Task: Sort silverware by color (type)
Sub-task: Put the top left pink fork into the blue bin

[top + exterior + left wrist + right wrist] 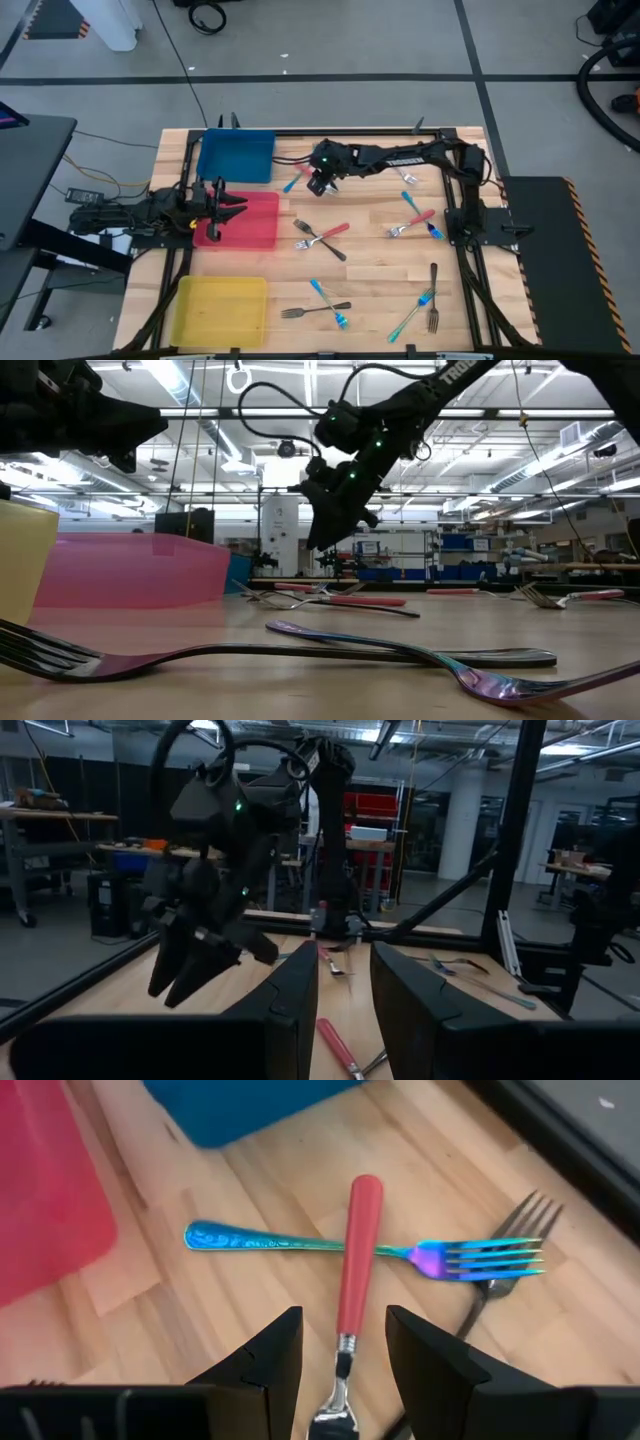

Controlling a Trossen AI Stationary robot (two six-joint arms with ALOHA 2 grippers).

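The right gripper [322, 186] hangs above the far middle of the table [370, 270], just beside the blue bin [236, 157], and its fingers are spread with nothing between them. Its wrist camera looks straight down on a small pile: a red-handled fork [355, 1258] lying across a blue fork [300, 1241], with the tines of a dark metal fork [515, 1220] poking out beside them. The red handle runs right into the gap between the fingers, so the step in hand looks like lining up to pick that fork. I judge the next move as a straight drop over the red handle, a close on it, and a lift that leaves the blue fork under it undisturbed; since the two cross and touch, the blue one could be dragged along. From there the fork would go to the red bin [250, 222], which sits close by. The left gripper [222, 201] waits over that red bin, fingers parted and holding nothing. The yellow bin [220, 308] stands at the front left. The sorting seems barely begun: forks still lie scattered over the middle and right of the table, and from above the bins look bare, though their floors are hard to read.
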